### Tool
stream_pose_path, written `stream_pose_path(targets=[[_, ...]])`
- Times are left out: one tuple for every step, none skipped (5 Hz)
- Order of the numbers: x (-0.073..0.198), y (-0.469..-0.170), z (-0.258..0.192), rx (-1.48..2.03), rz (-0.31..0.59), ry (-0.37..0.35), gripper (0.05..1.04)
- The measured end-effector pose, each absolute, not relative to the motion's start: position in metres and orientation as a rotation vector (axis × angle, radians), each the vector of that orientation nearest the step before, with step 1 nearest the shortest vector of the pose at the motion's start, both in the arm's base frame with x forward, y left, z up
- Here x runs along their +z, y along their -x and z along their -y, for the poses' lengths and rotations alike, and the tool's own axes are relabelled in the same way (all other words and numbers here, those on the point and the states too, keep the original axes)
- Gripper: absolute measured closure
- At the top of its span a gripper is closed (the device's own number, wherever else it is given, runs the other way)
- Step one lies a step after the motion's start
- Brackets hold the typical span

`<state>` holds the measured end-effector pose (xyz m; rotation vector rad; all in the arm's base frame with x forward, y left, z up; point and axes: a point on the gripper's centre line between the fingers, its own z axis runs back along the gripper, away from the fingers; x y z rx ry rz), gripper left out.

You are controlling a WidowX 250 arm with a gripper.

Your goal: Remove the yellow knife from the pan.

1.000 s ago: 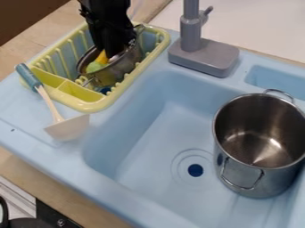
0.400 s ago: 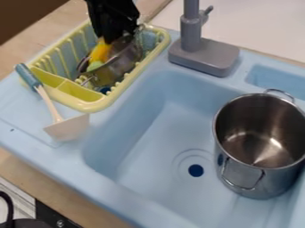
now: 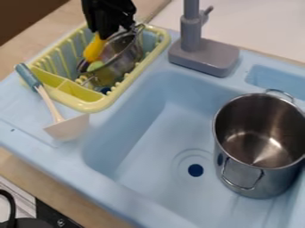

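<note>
Over the dish rack at the upper left hangs the black gripper (image 3: 106, 34), its tips above the pan. It is shut on the yellow knife (image 3: 94, 48), held near its upper end. The yellow part slants down and left from the tips, over the left side of the metal pan (image 3: 124, 61). Its lower end is close to a green round thing (image 3: 95, 66) in the pan; whether they touch I cannot tell. The gripper hides the knife's other end.
The pan stands in a yellow-green dish rack (image 3: 90, 107). A spatula with a teal handle (image 3: 68, 128) lies left of the blue sink (image 3: 152, 147). The grey faucet (image 3: 205, 57) rises right of the rack, and a tall steel pot (image 3: 253, 178) stands in the sink's right side.
The gripper has moved up, and the yellow knife has risen with it and swung left, so more of the yellow shows. The pan has tipped, its right side raised; the rack has kept its place.
</note>
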<state>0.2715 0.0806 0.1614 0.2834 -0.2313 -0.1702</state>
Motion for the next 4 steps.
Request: stream_pose_path(targets=[[0.174,-0.265,-0.073,-0.191,0.238,-0.315,0.925],[0.179,-0.256,-0.067,-0.2,0.203,-0.332,0.925],[0.183,-0.246,-0.054,-0.237,0.201,-0.343,0.925],[0.189,-0.237,-0.035,-0.299,0.229,-0.337,0.925]])
